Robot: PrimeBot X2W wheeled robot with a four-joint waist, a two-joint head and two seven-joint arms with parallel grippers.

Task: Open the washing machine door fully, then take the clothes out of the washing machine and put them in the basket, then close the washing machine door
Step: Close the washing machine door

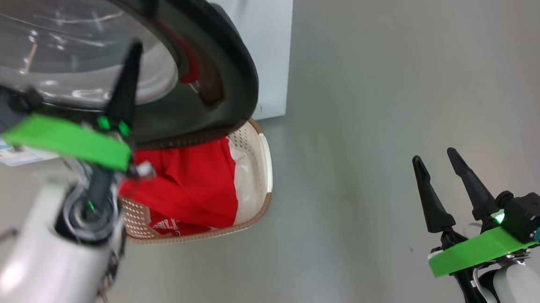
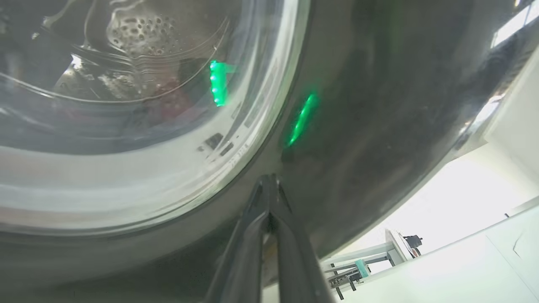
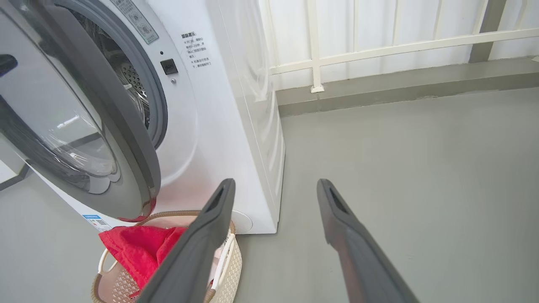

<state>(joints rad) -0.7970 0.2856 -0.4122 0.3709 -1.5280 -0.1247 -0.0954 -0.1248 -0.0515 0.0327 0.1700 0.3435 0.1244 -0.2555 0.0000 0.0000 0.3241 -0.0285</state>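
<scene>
At upper left, a large round washing machine door [image 1: 232, 74] with wide glossy black rim and bulging clear glass, swung out before the big white washing machine [image 1: 268, 44] and overhanging a cream perforated plastic basket [image 1: 265, 170] with brown woven-look rim, holding bright red and white clothes [image 1: 192, 184], on grey floor [image 1: 379, 93]. Across the door's glass and rim, the left gripper [image 1: 136, 49], long dark fingers pressed together. At lower right, well apart from the basket, the right gripper [image 1: 433, 155], fingers spread over the floor.
</scene>
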